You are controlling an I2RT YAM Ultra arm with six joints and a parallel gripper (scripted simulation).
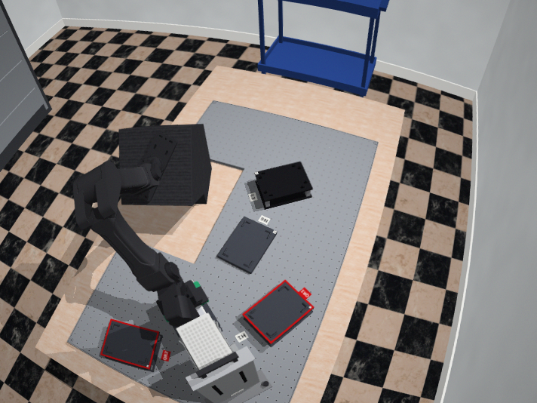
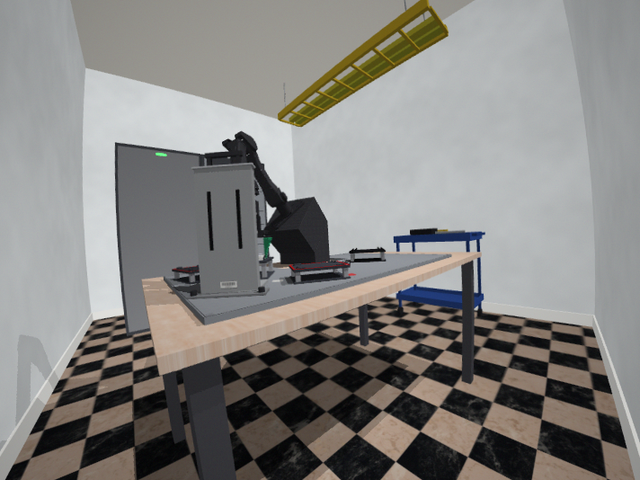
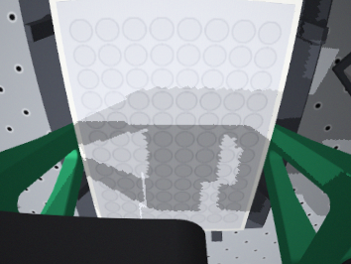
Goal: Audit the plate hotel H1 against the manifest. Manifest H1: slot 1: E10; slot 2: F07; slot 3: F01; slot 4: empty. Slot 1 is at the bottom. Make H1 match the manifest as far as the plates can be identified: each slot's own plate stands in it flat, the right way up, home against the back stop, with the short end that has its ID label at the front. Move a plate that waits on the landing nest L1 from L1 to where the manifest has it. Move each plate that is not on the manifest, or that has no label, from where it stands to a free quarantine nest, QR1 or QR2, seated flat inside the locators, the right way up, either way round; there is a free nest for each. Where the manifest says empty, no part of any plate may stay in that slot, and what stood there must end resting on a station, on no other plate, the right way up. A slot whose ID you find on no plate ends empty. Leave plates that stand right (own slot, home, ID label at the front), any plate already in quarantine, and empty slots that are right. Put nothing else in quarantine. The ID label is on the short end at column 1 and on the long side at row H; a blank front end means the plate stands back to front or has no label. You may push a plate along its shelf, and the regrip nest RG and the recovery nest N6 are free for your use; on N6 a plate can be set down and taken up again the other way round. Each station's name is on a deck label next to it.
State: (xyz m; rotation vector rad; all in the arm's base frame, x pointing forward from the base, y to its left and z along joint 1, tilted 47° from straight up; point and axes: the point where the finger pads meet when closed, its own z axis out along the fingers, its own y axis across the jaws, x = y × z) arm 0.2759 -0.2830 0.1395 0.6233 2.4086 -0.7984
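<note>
A white well plate [image 1: 204, 340] sticks out of the front of the grey plate hotel H1 [image 1: 225, 381], low down in the tower; I cannot tell which slot. In the wrist view the plate [image 3: 174, 98] fills the middle, and no label shows on it. My gripper [image 1: 194, 321] is at the plate's outer end. Its green fingers touch both long sides of the plate, shut on it. From the exterior view I see only the hotel's back [image 2: 225, 226]; its shelves are hidden.
No plate sits on landing nest L1. Nest N6 [image 1: 247, 244] holds no plate. The red-framed quarantine nests stand right [image 1: 277, 311] and left [image 1: 130, 343] of the hotel, both without plates. A big dark box [image 1: 164, 169] stands behind my arm.
</note>
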